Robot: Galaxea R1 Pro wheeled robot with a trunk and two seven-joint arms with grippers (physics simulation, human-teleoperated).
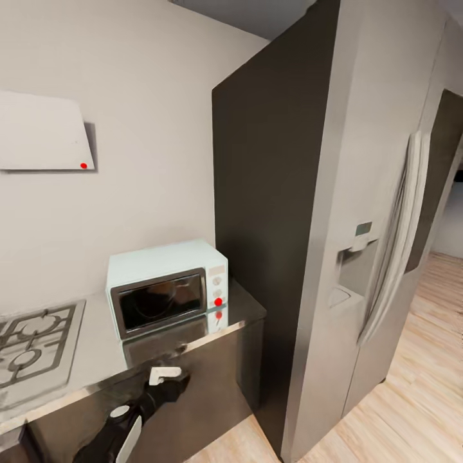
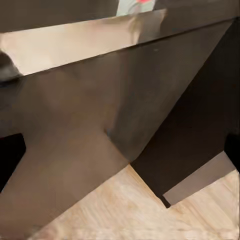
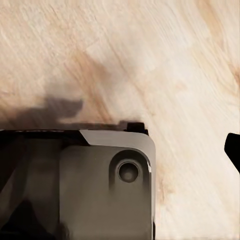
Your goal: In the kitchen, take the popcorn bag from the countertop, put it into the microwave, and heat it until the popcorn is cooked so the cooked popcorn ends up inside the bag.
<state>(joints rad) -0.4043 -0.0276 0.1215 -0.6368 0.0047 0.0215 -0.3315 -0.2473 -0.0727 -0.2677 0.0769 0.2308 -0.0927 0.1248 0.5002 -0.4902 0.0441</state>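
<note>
Nearest us in the head view, our left arm (image 1: 132, 415) reaches up in front of the dark cabinet below the bench (image 1: 96, 357), and its claw (image 1: 164, 374) is too poorly seen for us to tell whether it is wide or narrow. On the grey metal bench stands the microwave (image 1: 166, 286), pale mint-blue, dark glass door closed, a red dot on its panel, between a gas hob (image 1: 35, 347) and a tall steel fridge (image 1: 360, 212). Our right wrist view looks down on light wooden floor (image 3: 150, 55).
</note>
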